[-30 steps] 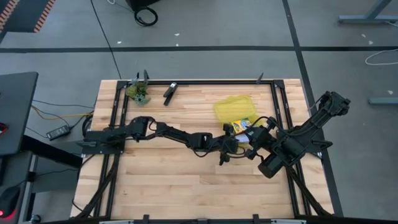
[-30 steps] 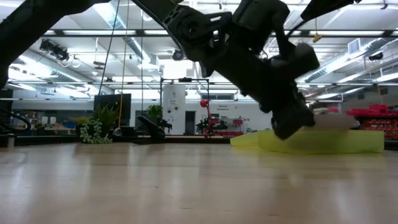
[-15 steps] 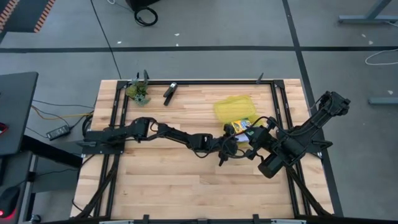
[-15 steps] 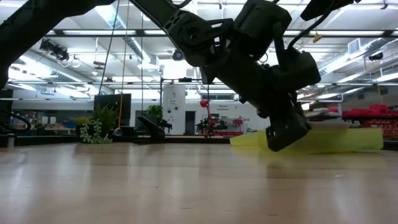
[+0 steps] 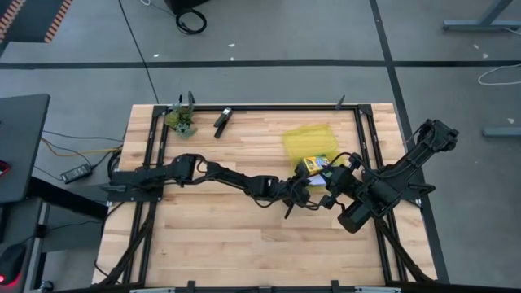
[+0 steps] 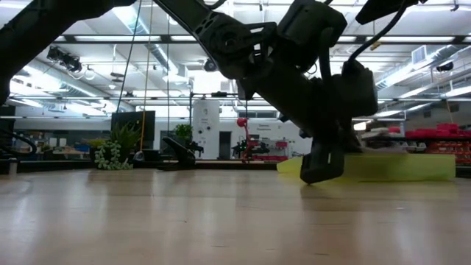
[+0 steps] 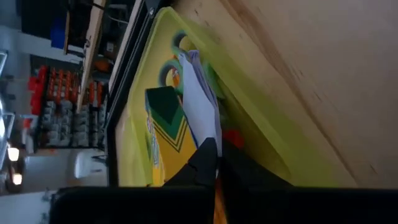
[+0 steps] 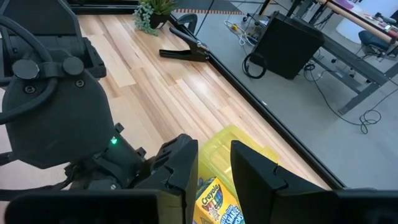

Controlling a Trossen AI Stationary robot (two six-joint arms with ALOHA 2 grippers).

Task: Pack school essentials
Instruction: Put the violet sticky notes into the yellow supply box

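Crayon box, printed "Crayola", lies beside the right tool.

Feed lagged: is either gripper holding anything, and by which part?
Left gripper pinches the white folded paper, seemingly by its edge. Right gripper open, gripping nothing.

Yellow-green crayon box, seemingly chevron-striped

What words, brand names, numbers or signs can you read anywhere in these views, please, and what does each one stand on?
"Crayola": on the yellow-green crayon box, seen in the right wrist view beside the right gripper, in the yellow pouch.
Smaller print lower on the crayon box: too blurred to read.
Left wrist view of the same box: green chevron design only, no legible text.
Signs in the room behind, low view: too small to read.
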